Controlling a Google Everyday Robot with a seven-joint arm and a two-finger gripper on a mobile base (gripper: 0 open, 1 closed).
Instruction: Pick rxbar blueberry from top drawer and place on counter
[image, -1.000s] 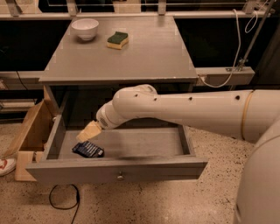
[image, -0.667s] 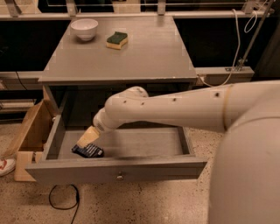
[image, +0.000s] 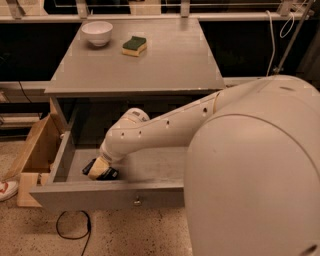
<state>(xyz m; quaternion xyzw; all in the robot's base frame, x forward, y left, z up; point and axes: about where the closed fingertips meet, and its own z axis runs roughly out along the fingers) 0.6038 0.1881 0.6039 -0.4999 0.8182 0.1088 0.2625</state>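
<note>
The top drawer (image: 107, 195) is pulled open below the counter (image: 155, 65). The rxbar blueberry (image: 111, 174), a dark navy bar, lies in the drawer's front left part. My gripper (image: 100, 169) is down inside the drawer, right on top of the bar and covering its middle. Only the bar's dark ends show on either side of the gripper. My white arm reaches in from the right and fills the lower right of the view.
A white bowl (image: 97, 32) and a green-and-yellow sponge (image: 134, 45) sit at the back left of the counter. A wooden box (image: 35, 152) stands on the floor left of the drawer. A black cable (image: 70, 231) lies on the floor.
My gripper has dropped from just above the bar's upper edge down onto the bar. The arm's body now fills more of the right side.
</note>
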